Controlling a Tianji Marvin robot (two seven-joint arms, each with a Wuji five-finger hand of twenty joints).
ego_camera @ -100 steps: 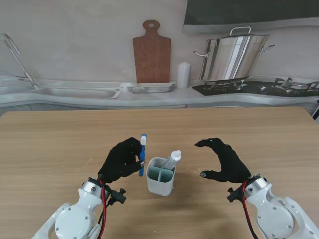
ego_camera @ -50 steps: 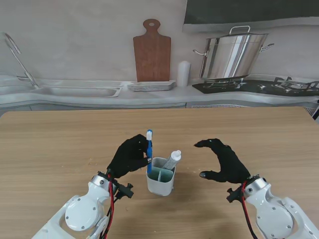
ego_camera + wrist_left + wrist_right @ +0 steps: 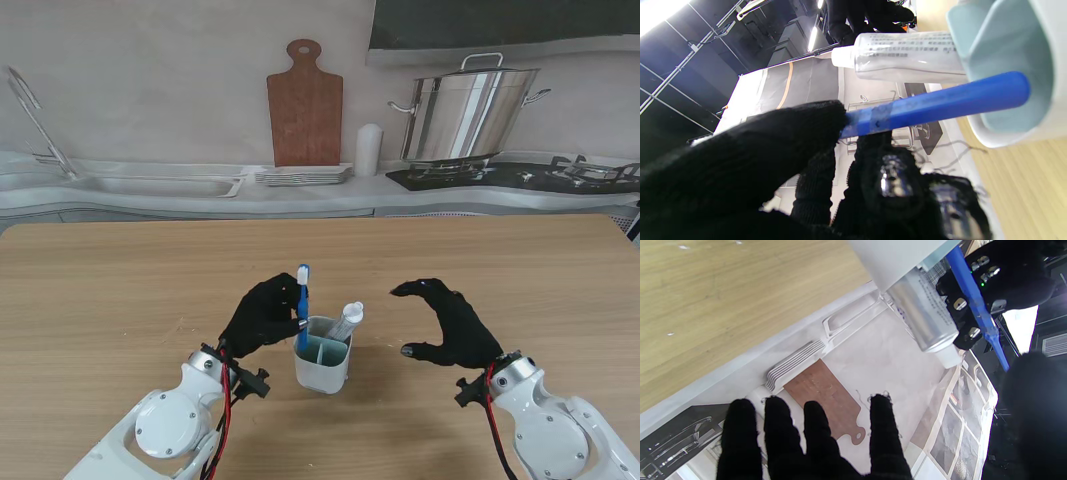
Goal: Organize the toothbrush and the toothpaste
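A white three-compartment holder (image 3: 322, 366) stands on the wooden table between my hands. A toothpaste tube (image 3: 347, 322) leans in its back compartment, cap up. My left hand (image 3: 265, 314) is shut on a blue toothbrush (image 3: 302, 305), held upright with bristles on top; its handle end is just inside the left compartment. In the left wrist view the blue handle (image 3: 933, 103) enters the holder's mouth (image 3: 1010, 66) beside the tube (image 3: 907, 56). My right hand (image 3: 448, 323) hovers open to the right of the holder, holding nothing. The right wrist view shows the tube (image 3: 923, 316) and toothbrush (image 3: 977, 306).
The table's far edge meets a kitchen counter backdrop with a sink (image 3: 150, 184), cutting board (image 3: 305, 105), plates (image 3: 303, 177) and a large pot (image 3: 470, 112). Bare wooden table top (image 3: 120, 290) lies on all sides of the holder.
My left hand has carried the toothbrush rightwards from beside the holder to over its left compartment and lowered the handle into it. My right hand has stayed still.
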